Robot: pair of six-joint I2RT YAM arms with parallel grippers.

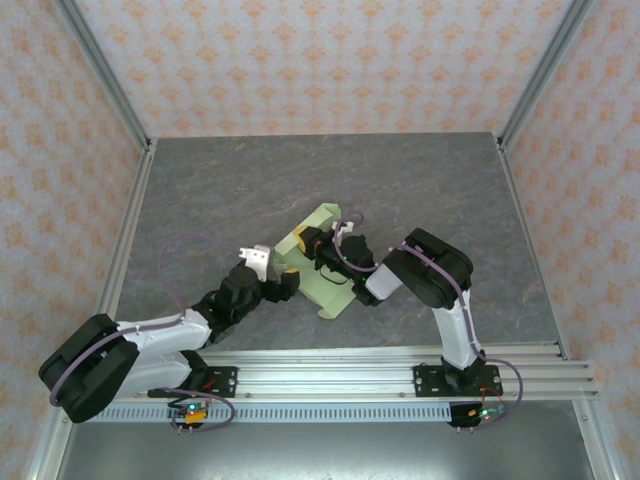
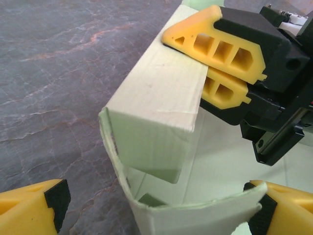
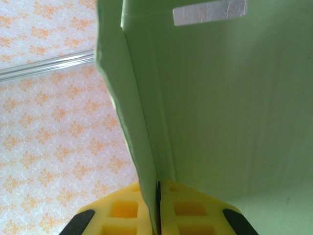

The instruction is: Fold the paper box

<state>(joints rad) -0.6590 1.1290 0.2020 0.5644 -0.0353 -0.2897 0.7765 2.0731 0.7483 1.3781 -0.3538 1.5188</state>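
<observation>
The paper box (image 1: 320, 222) is pale green card, partly folded, lying mid-table between both arms. My right gripper (image 1: 318, 243) is shut on one upright panel of it. In the right wrist view the two yellow fingers (image 3: 122, 210) pinch the thin card edge (image 3: 157, 161), and a wide panel (image 3: 220, 98) fills the right side. In the left wrist view my left gripper (image 2: 156, 201) stands open, with the box's curved near wall (image 2: 195, 215) between its fingers. A folded wall (image 2: 156, 93) rises beyond, with the right gripper's fingers (image 2: 215, 46) clamped on its far end.
The grey stone-patterned table (image 1: 250, 180) stretches behind and to both sides of the box. An aluminium rail (image 1: 350, 372) carrying the arm bases runs along the near edge. Metal frame posts (image 1: 105, 75) and patterned walls close in the table.
</observation>
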